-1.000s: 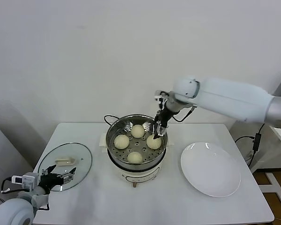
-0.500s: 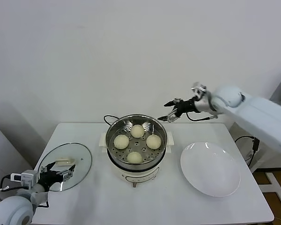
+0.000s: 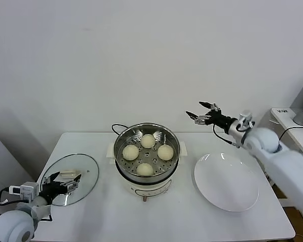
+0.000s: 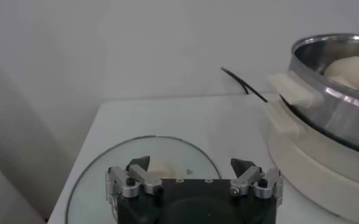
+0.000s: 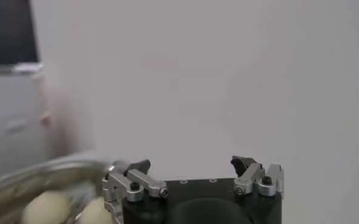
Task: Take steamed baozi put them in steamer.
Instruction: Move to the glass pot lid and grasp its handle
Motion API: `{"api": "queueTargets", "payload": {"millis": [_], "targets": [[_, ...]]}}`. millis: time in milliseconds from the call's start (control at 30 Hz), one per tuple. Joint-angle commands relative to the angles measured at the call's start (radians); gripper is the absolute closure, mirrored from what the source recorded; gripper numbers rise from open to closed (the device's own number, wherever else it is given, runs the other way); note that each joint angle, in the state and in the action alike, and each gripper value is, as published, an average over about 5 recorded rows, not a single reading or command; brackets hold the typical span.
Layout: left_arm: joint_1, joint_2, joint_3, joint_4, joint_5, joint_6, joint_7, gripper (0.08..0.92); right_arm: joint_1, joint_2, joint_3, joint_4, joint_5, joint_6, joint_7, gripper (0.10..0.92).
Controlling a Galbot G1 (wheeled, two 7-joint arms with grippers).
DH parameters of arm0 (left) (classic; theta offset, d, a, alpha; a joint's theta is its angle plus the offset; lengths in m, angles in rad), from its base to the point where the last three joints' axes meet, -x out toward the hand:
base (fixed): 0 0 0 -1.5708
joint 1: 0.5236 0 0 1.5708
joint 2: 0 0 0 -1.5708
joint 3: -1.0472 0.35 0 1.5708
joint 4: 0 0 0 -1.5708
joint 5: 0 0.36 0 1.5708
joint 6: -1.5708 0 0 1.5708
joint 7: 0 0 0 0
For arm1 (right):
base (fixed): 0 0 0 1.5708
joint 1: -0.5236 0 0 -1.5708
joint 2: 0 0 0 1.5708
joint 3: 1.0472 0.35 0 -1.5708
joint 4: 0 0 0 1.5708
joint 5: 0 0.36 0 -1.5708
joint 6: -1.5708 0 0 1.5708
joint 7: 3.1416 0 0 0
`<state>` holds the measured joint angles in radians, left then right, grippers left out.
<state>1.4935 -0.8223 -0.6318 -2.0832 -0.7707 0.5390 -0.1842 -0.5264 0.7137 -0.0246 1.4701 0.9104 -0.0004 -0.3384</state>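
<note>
— What had changed since the second before?

— Nearest the robot, very little. The left gripper (image 3: pixel 65 183) still hung low over the near edge of the glass lid (image 3: pixel 83 166) at the table's (image 3: pixel 116 217) left corner, jaws spread wide and holding nothing. Farther off, the change was plain: a second earlier the right gripper (image 3: pixel 199 112) had been down inside the steamer (image 3: pixel 147 154), its tips at the bun on the right. By this moment it had lifted out and swung away toward the wall, up and to the right of the pot, above the far edge of the white plate (image 3: pixel 227 181). Its jaws stood wide apart and empty.

— And the steamed baozi (image 3: pixel 165 152)?

— All four sat in the steamer on the perforated tray, one near, one left, one right, one at the back, apart from one another. The plate lay bare beside the pot.

— What could not be made out?

— In the left wrist view the steamer (image 4: pixel 331 103) ran off the frame, showing only one bun (image 4: pixel 348 72) over its rim, and the gripper body hid the near part of the lid (image 4: pixel 106 176). In the right wrist view the pot's rim (image 5: pixel 39 176) and two buns (image 5: pixel 45 207) were blurred and cut off at the corner. The black cord (image 3: pixel 119 127) disappeared behind the pot.
</note>
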Motion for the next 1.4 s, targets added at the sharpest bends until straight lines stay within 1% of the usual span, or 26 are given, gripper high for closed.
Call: {"api": "queueTargets", "payload": {"millis": [33,167,300,467,700,900,1100,1233,1400], "targets": [[0.006,0.001,-0.015,0.006,0.052,-0.011,0.028,0.177,-0.529,0.244,0.561,0.070,-0.227,0.161,0.150,0.203],[0.006,-0.005,-0.021,0.014,0.179,-0.022,0.063,0.177,-0.618,0.334,0.633,0.099,-0.301,0.158,0.136,0.203],[0.013,-0.007,-0.019,0.041,0.453,-0.083,0.100,0.177,-0.682,0.419,0.676,0.131,-0.356,0.150,0.128,0.203],[0.045,-0.008,-0.015,0.114,0.905,-0.245,0.137,0.177,-0.749,0.509,0.733,0.144,-0.413,0.146,0.117,0.203],[0.059,-0.049,0.009,0.243,1.364,-0.446,0.144,0.177,-0.798,0.557,0.780,0.140,-0.435,0.151,0.095,0.203],[0.027,-0.105,0.021,0.351,1.687,-0.593,0.102,0.177,-0.797,0.567,0.800,0.125,-0.438,0.153,0.087,0.203],[-0.011,-0.167,0.013,0.439,1.890,-0.669,0.036,0.177,-0.778,0.573,0.796,0.107,-0.446,0.157,0.082,0.203],[-0.040,-0.199,0.006,0.506,1.984,-0.704,-0.026,0.177,-0.774,0.577,0.795,0.102,-0.452,0.161,0.075,0.203],[-0.077,-0.213,0.004,0.556,2.015,-0.726,-0.061,0.177,-0.774,0.579,0.795,0.096,-0.458,0.166,0.067,0.203]]}}
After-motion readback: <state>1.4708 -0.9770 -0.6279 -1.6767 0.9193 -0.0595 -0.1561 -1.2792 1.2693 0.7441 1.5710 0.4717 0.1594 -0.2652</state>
